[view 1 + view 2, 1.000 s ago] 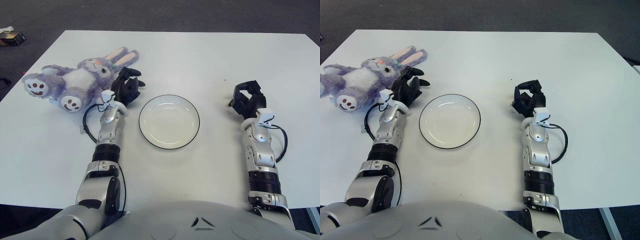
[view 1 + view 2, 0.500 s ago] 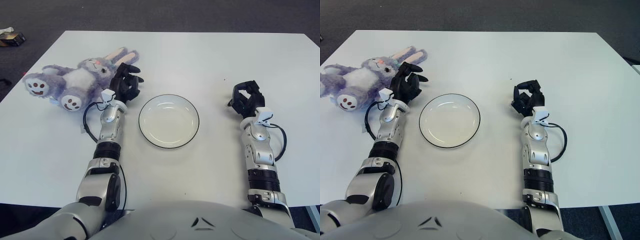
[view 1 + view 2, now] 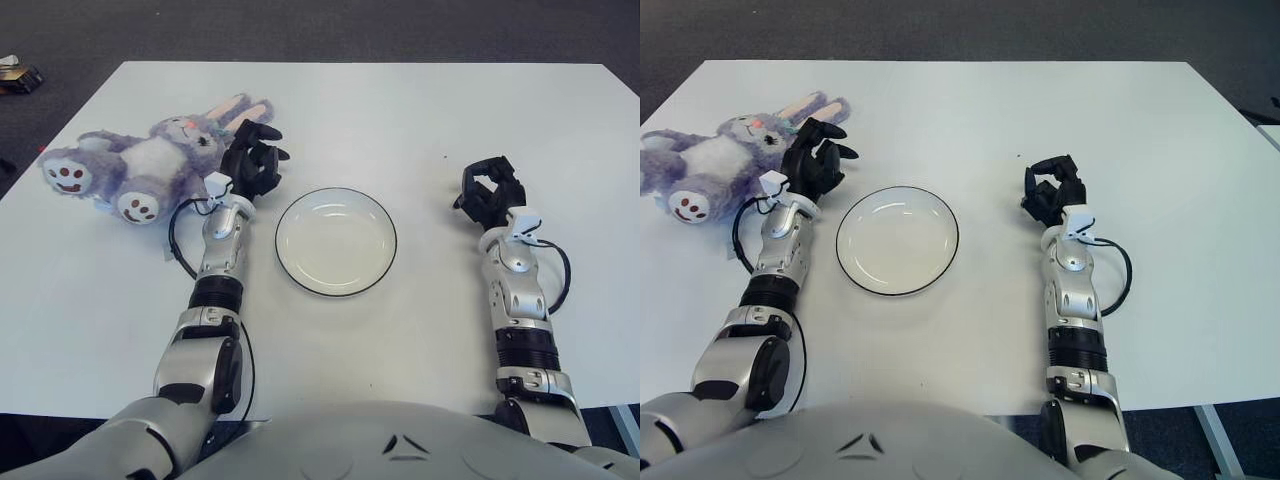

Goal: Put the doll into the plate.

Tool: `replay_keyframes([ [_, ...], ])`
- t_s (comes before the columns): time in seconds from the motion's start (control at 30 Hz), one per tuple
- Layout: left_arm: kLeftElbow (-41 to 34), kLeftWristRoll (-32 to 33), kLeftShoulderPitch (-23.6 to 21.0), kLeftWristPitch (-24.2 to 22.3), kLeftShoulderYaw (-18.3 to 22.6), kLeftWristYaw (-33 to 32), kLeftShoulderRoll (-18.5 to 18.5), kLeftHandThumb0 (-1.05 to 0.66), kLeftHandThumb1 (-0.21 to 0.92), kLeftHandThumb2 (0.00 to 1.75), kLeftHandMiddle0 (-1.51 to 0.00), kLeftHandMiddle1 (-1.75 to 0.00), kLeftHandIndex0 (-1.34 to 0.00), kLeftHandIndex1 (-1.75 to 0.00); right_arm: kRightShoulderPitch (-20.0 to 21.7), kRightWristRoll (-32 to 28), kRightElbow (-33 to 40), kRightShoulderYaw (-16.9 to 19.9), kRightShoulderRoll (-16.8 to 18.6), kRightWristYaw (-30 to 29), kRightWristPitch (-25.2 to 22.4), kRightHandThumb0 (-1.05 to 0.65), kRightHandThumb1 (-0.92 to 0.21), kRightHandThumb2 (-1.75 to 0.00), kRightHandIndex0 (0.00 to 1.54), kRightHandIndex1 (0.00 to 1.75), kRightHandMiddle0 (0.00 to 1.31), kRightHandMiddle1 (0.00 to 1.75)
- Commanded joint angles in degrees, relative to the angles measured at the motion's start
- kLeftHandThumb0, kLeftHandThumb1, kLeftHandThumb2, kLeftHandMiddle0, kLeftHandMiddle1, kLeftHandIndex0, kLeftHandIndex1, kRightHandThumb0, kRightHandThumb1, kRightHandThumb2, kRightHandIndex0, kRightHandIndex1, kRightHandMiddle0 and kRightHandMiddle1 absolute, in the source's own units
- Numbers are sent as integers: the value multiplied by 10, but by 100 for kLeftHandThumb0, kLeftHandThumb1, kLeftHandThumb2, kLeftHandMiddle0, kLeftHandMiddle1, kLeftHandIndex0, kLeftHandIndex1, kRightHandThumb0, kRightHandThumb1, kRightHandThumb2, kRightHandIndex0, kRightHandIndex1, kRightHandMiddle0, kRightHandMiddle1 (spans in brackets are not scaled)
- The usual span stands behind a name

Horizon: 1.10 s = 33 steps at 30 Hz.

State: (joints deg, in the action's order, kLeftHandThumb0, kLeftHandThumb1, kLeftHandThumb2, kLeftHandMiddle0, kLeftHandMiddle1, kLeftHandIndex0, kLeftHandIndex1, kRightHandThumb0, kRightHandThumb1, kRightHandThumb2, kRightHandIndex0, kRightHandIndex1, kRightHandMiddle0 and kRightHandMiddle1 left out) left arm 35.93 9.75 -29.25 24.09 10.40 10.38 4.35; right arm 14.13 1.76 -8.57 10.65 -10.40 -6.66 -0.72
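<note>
Status: task at the reach stage, nothing moved into place yet.

Doll [image 3: 140, 165]: purple-and-white plush rabbit, lying on its back on the bench [image 3: 400, 110], far-left area, feet toward the left edge, ears pointing toward the centre. Well clear of the plate; no part of it overlaps the rim.

Plate [image 3: 292, 265]: white with a dark rim, centre of the bench, just right of the left forearm. Empty; only bare glaze shows inside.

Left hand [image 3: 250, 160]: at the doll's head end, just beside the ears and face. Fingers curled shut, not closed round any plush. Whether a fingertip touches the ear cannot be told from either view. Judged: a grasp is being set up, not made.

Right hand [image 3: 492, 192]: shows to the right of the plate, well apart from it, idle. Fingers curled inward, holding nothing.

Loose black cable [image 3: 178, 240] loops beside the left wrist, between doll and plate.

Left to do, as judged: close the left hand on the doll, lift, carry it right across the short gap, set it down inside the rim, let go. The doll looks larger than the plate, so limbs or ears will likely hang over the edge.
</note>
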Motion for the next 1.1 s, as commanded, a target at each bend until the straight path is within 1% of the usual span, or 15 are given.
replay_keyframes([
  [0.0,-8,1,-21,-11,6,-5,16,-1,66,76,-50,-164,-37,-143,24,18,2,4,-23,-7,-16,-37,-77,-71,77,175,30,175],
  [0.2,-8,-5,-26,-6,10,-15,24,-1,66,76,-51,-165,-37,-141,52,20,-8,10,-42,-2,-34,-37,-77,-72,76,175,30,175],
  [0.3,-13,-6,-30,-5,13,-18,32,-1,66,76,-51,-165,-37,-141,68,17,-26,14,-51,1,-36,-37,-76,-72,75,175,30,175],
  [0.4,-60,-4,-32,0,20,-29,42,-1,68,72,-51,-164,-37,-140,84,19,-49,12,-55,-1,-34,-37,-76,-72,75,175,30,175],
  [0.53,-76,-7,-29,-1,21,-36,44,-1,70,69,-50,-163,-37,-139,87,21,-55,11,-55,-2,-32,-37,-76,-72,75,175,30,175],
  [0.67,-98,-29,-30,9,23,-61,51,-1,71,68,-50,-162,-37,-139,91,35,-60,2,-58,-6,-44,-37,-76,-72,75,175,30,175],
  [0.87,-119,-40,-25,-1,21,-77,54,-1,71,67,-50,-162,-37,-138,95,43,-69,-1,-59,-7,-48,-37,-77,-72,75,175,30,175],
  [0.97,-148,-47,-14,-10,22,-87,57,-1,73,63,-50,-161,-37,-137,114,55,-123,-6,-70,-11,-43,-37,-77,-72,74,175,30,174],
  [1.07,-156,-49,-12,-14,21,-91,59,-1,75,61,-50,-161,-37,-136,123,57,-144,-8,-74,-13,-38,-37,-77,-72,74,175,30,174],
])
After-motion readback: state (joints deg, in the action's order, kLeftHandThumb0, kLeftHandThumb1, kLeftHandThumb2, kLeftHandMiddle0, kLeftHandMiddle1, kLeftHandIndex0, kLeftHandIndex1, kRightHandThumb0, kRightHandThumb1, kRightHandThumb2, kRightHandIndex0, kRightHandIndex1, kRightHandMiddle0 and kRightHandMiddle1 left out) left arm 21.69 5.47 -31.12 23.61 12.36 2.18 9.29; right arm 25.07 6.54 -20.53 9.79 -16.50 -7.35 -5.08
